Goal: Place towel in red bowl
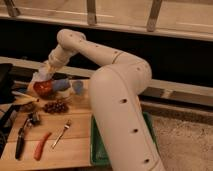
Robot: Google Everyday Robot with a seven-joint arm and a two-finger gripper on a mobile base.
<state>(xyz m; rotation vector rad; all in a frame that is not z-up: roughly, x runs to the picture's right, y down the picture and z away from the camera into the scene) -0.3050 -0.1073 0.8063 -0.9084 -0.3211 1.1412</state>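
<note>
The red bowl (44,90) sits at the back left of the wooden table. My gripper (45,74) hangs just above it, reaching in from the right, and is shut on the towel (38,77). The towel shows as a pale grey-blue cloth drooping from the gripper over the bowl's left rim. Whether the cloth touches the bowl I cannot tell.
A light blue block (61,84) and a small grey-blue cup (78,88) stand right of the bowl. Dark grapes (55,106), a fork (61,134), an orange-red stick (41,146) and black tools (22,135) lie in front. My arm covers most of the green tray (96,147).
</note>
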